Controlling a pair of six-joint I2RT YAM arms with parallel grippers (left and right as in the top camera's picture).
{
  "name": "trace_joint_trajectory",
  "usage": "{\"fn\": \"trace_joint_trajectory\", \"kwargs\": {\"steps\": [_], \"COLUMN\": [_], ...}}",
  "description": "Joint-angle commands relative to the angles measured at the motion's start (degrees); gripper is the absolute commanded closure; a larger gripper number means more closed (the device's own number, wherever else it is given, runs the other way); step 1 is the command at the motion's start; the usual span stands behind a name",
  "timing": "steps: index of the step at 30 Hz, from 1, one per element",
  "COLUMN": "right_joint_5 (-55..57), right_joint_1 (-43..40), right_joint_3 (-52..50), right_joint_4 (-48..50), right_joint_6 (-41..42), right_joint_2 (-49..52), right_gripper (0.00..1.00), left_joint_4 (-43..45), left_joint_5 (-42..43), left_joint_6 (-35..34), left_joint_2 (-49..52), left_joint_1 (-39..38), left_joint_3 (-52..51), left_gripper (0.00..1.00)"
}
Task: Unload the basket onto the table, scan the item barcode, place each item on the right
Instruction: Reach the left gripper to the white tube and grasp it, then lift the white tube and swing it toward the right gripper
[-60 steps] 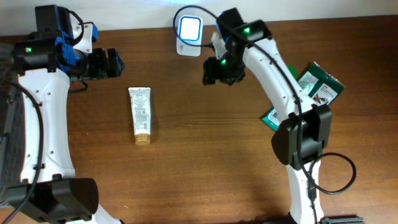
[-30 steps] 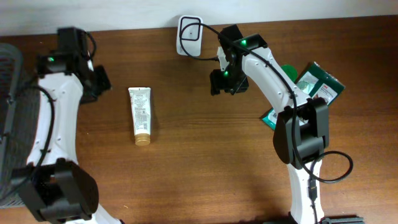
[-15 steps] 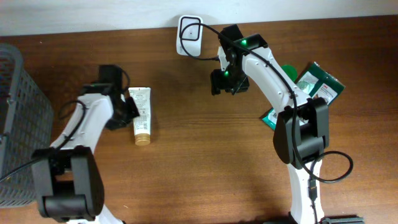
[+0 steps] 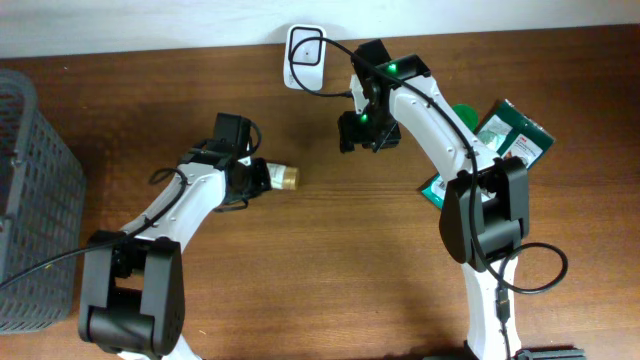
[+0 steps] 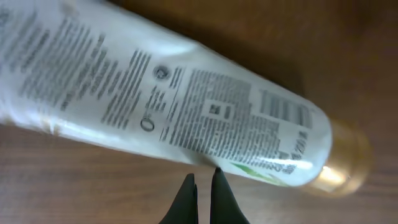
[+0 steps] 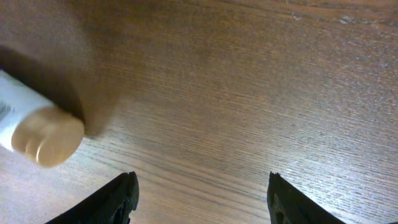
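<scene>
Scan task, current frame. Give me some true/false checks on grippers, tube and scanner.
1. The right gripper is open with nothing between its fingers. True.
2. The gold cap of the tube shows in the right wrist view. True.
3. The left gripper has the tube clamped between its fingers. False: the fingers are shut together, and the tube lies beyond their tips.
4. The tube is in the grey basket. False: it is out on the table, near the middle.
5. The right gripper holds the scanner. False: the scanner sits at the table's back edge, apart from that gripper.
</scene>
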Motion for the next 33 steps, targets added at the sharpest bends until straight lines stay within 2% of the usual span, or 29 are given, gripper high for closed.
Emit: {"fn": "trace_joint_trajectory", "kwargs": {"steps": [1, 4, 6, 8, 9, 11, 13, 19, 23, 27, 31, 33], "right_joint_5": [0.5, 0.5, 0.5, 0.5, 0.5, 0.5, 0.5, 0.5, 0.5, 0.5, 0.5, 0.5], "right_joint_1": [-0.3, -0.3, -0.3, -0.3, -0.3, -0.3, -0.3, -0.3, -0.3, -0.3, -0.3, -0.3], "right_joint_3": [-0.2, -0.2, -0.2, -0.2, -0.2, -0.2, -0.2, -0.2, -0.2, -0.2, -0.2, -0.2], "right_joint_4": [0.0, 0.0, 0.0, 0.0, 0.1, 0.2, 0.0, -0.1, -0.1, -0.1, -0.1, -0.2], "right_joint_6": [-0.5, -0.5, -0.5, -0.5, -0.5, -0.5, -0.5, -0.5, -0.5, -0.5, -0.5, -0.5], "right_joint_2": [-0.3, -0.3, -0.3, -0.3, -0.3, -0.3, -0.3, -0.3, -0.3, -0.3, -0.3, -0.3], "right_gripper": [0.36, 0.36, 0.36, 0.36, 0.36, 0.36, 0.36, 0.36, 0.36, 0.36, 0.36, 0.36], "left_joint_4": [3.6, 9.4, 14.2, 18.4, 20.5, 22.5, 24.0, 24.5, 23.9, 23.9, 22.3, 16.7], "left_joint_5": [1.0, 0.5, -3.6, -8.8, -9.4, -9.4, -9.5, -8.9, -4.8, -4.4, -10.4, -11.7], "left_joint_6": [4.3, 14.5, 20.8, 28.1, 34.4, 40.8, 43.1, 43.5, 52.8, 57.5, 58.4, 58.1], "left_joint_2": [0.3, 0.3, 0.3, 0.3, 0.4, 1.2, 3.4, 5.8, 8.4, 11.0, 11.2, 11.2], "left_joint_1": [-0.2, -0.1, 0.3, 1.0, 1.7, 2.8, 4.3, 10.2, 10.3, 8.9, 8.0, 8.0], "left_joint_3": [0.0, 0.0, 0.0, 0.0, 0.0, 0.0, 0.0, 0.0, 0.0, 0.0, 0.0, 0.0], "left_gripper": [1.00, 1.00, 1.00, 0.96, 0.95, 0.97, 1.00, 1.00, 1.00, 1.00, 1.00, 1.00]}}
